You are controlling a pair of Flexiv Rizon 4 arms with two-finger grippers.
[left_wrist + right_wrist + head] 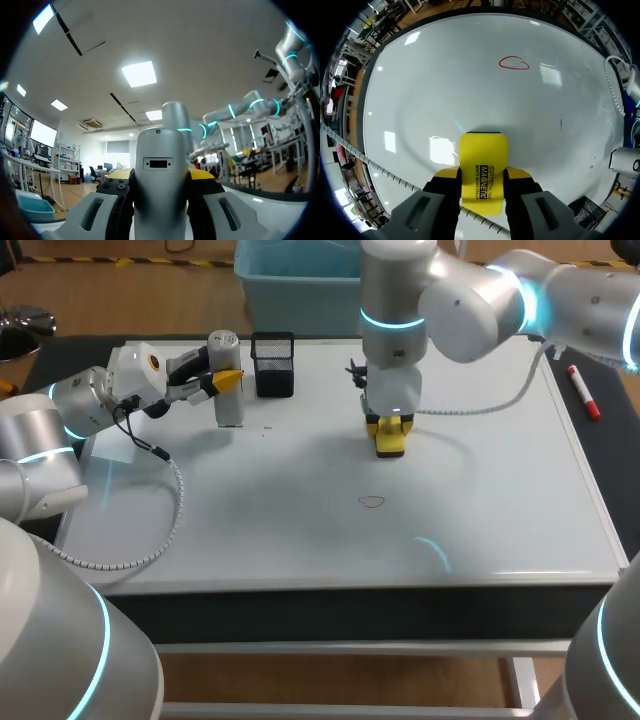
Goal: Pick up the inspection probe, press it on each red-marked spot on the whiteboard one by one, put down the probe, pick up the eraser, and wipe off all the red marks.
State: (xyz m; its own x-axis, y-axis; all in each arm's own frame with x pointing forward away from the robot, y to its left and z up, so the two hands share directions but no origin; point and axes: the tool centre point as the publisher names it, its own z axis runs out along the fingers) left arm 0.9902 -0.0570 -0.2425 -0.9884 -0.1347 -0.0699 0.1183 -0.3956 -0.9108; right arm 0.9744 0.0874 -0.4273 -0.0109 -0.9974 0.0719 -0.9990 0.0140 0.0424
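You're clamping the yellow eraser (483,150) in your right tool (482,180), so be sliding it flat across the whiteboard (300,530) toward six o'clock, over the one red mark (372,502) showing, while your left tool (160,186) is gripping the probe (159,155) upright at ten o'clock.

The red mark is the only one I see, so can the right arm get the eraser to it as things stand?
Probably yes: the right gripper, shut on the eraser, has only bare whiteboard between it and the red mark.

black mesh cup (273,365) upright at far side, red marker (583,392) lying at right
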